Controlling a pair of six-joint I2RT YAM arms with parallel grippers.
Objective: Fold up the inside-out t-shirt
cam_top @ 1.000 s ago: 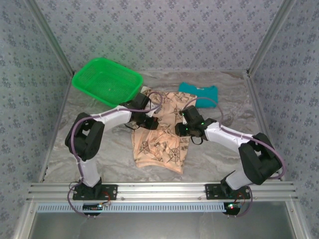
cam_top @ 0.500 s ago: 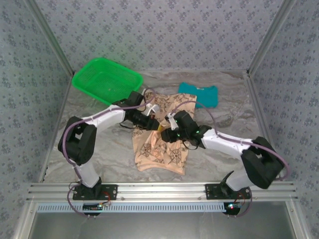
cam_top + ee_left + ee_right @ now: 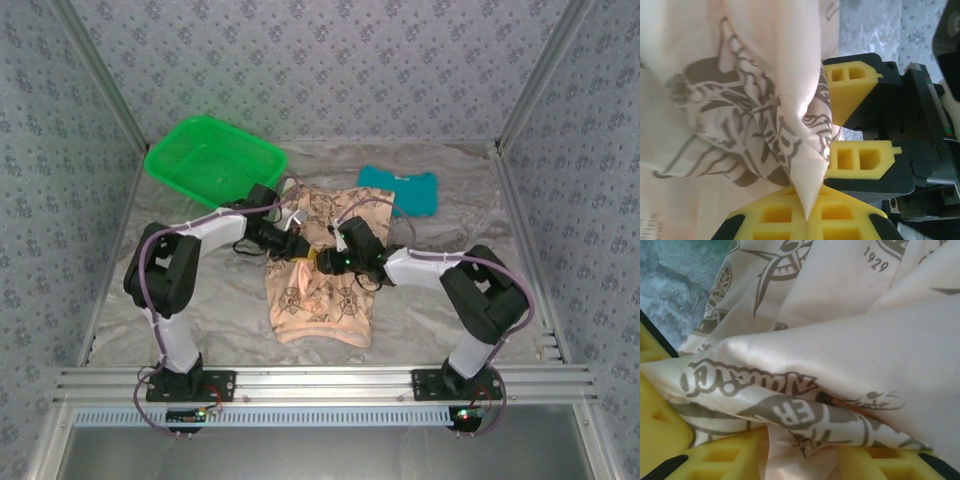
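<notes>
Inside-out t-shirt (image 3: 320, 300) is lying flat around the middle of the desk (image 3: 200, 310), and both arms meet over its upper half. My guess is we're at the grab-and-lift part of a fold, nowhere near done. Left fingers (image 3: 775, 215) are pinched tight on a raised peak of cloth with the cream side showing. Right fingers (image 3: 860, 159) sit just beside that peak, parted, with fabric loose between them and not clamped as far as I can tell. Next move imo: right needs a firm bite of its own before anyone pulls, or the fold just slumps.
</notes>
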